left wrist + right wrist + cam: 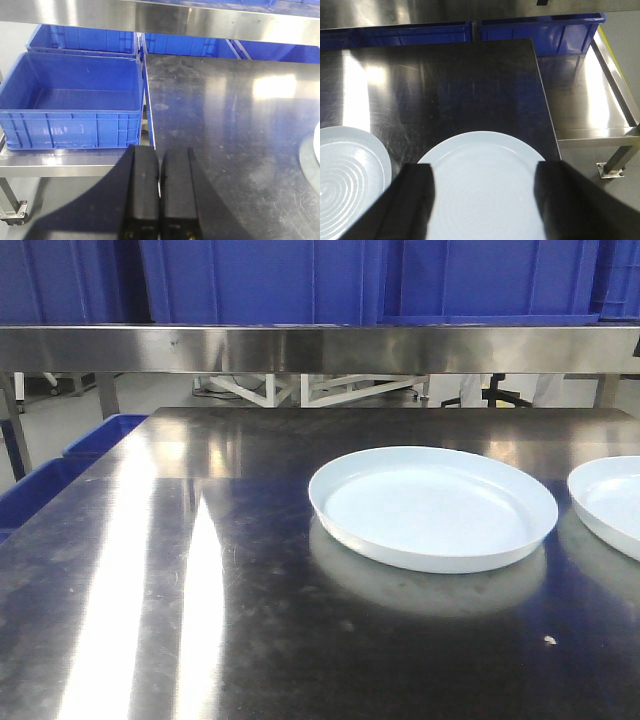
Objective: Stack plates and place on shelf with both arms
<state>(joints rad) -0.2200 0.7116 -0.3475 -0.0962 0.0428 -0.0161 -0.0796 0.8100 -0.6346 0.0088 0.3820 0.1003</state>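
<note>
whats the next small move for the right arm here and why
Probably lower the right gripper onto the rim of the plate beneath it: its jaws are open and empty, and the other plate lies apart on the table, so nothing is stacked yet.

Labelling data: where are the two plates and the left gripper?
left plate (432, 508), front view, flat centre.
right plate (487, 180), right wrist view, flat centre.
left gripper (160, 152), left wrist view, between shut fingertips.

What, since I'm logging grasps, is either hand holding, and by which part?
Nothing. The left hand is shut on nothing; the right hand hangs open above a glossy white round plate, not gripping it.
</note>
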